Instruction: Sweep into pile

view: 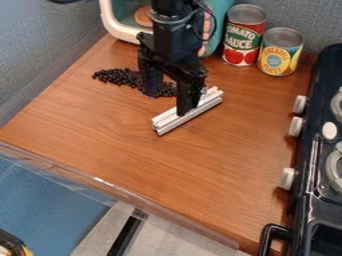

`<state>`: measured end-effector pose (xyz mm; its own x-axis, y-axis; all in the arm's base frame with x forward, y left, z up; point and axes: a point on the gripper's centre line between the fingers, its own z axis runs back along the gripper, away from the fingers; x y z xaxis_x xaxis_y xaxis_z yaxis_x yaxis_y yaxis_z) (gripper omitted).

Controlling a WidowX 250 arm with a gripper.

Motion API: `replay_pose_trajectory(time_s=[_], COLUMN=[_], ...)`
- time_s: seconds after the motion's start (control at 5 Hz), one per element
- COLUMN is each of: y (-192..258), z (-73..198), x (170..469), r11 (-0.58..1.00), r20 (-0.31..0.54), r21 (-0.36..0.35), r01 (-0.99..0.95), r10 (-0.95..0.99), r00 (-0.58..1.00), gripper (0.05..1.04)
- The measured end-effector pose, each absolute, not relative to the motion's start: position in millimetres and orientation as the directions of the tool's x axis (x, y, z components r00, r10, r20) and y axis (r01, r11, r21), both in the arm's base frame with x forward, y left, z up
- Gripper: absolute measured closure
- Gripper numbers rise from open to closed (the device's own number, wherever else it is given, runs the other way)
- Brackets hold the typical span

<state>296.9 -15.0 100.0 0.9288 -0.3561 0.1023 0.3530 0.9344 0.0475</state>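
Note:
The black gripper [186,106] hangs down over the middle of the counter, its lower end against a silver grooved metal bar [171,121]. The bar lies at a slant, its near end at the lower left and its far end at the upper right. Behind and to the left of it is a long, loose heap of small dark pieces [119,76]; the black gripper hides part of this heap.
A wooden counter [127,145] spans the scene. At the back stand a teal and white box-like toy [123,31], a tomato sauce can [243,35] and a pineapple can [280,51]. A black toy stove [306,160] with pale knobs borders the right. A clear strip [100,181] edges the front.

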Motion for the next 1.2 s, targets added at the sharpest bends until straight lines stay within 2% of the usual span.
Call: replay_pose_trajectory(time_s=[0.6, 1.2], y=[-10.7, -7.5], z=[60.5, 43.7], x=[340.1, 353.7], r11=[0.931, 0.925], r20=[0.047, 0.006], r21=[0.108, 0.124], r01=[0.348, 0.360], r10=[-0.355, -0.363], r00=[0.934, 0.932], gripper=[0.083, 0.083])
